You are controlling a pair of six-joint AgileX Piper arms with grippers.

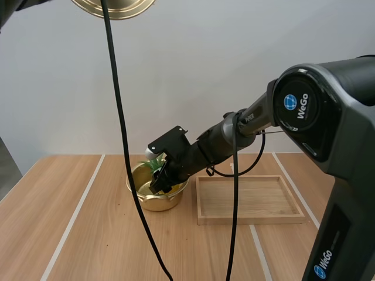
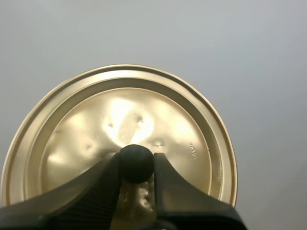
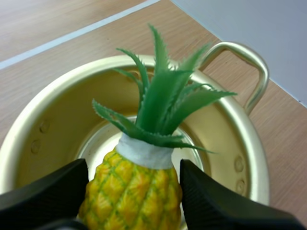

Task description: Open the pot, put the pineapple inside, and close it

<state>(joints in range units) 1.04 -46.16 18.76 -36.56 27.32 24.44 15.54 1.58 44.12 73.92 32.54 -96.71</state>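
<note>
High view had my right hand (image 1: pixel 161 179) down at the mouth of the shiny gold metal pot (image 1: pixel 153 202), which sat open on the pale wooden table (image 1: pixel 58 222), just beside the shallow rectangular wooden tray (image 1: pixel 252 219). Right wrist view: that hand was clamped on the yellow toy pineapple (image 3: pixel 136 191), a finger either side, green crown up, inside the pot; whether it touched the bottom, I couldn't tell. Up high, my left hand (image 2: pixel 135 162) pinched the round black knob (image 2: pixel 135 166) of the gold metal lid (image 2: pixel 120 124), well above the table.
</note>
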